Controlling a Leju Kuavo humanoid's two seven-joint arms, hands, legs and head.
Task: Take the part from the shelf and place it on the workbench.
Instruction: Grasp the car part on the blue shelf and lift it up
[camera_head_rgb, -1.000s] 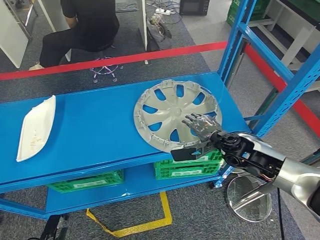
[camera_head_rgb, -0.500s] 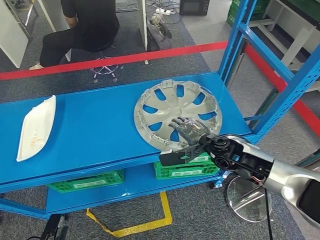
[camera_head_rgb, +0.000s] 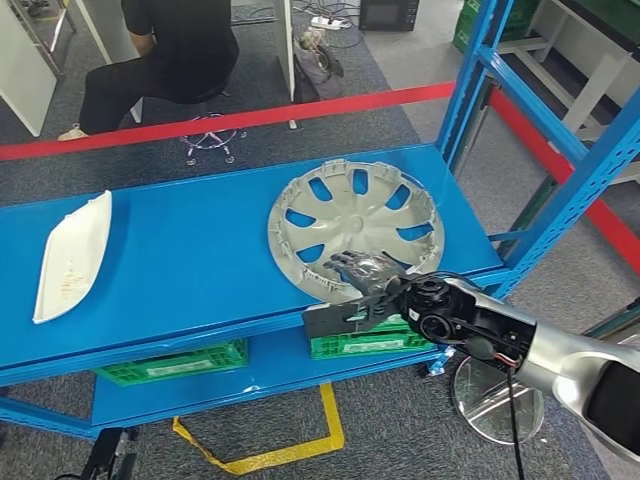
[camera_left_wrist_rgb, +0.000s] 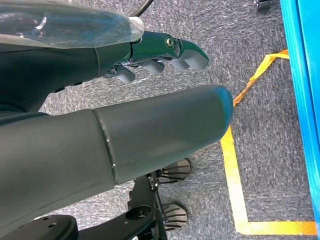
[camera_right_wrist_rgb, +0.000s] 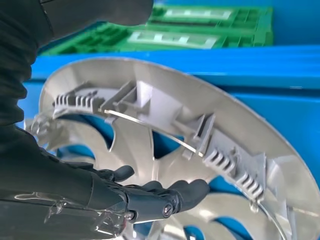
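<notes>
Your right hand (camera_head_rgb: 361, 272) reached in from the right over the near rim of the hubcap (camera_head_rgb: 355, 228), its dark fingers (camera_right_wrist_rgb: 166, 192) extended and spread across the silver spokes; in the right wrist view the fingers lay over the ribbed inner face of the part while the thumb (camera_right_wrist_rgb: 102, 11) sat on the other side of the rim, and you could not tell whether the rim was actually clamped between them. Your left hand (camera_left_wrist_rgb: 158, 55) hung beside the robot's body above the grey carpet (camera_left_wrist_rgb: 264, 150), fingers loosely curled with nothing in them, the thick thumb extended beside them. The hubcap lay flat, inner side up, on the blue shelf deck (camera_head_rgb: 189, 260), at its right end, with its near edge just over the front lip. A white plastic trim piece (camera_head_rgb: 72, 255) lay on the same deck at the far left, well apart from the hubcap. On the lower level, green crates (camera_head_rgb: 370, 335) stood beneath the hubcap and another green crate (camera_head_rgb: 177, 362) to their left. Blue shelf uprights (camera_head_rgb: 483, 75) rose at the right. Yellow floor tape (camera_head_rgb: 264, 455) marked the carpet near the shelf, a red line (camera_head_rgb: 226, 120) crossed the floor beyond it, and a person in black (camera_head_rgb: 162, 55) sat on a stool at the far side.
</notes>
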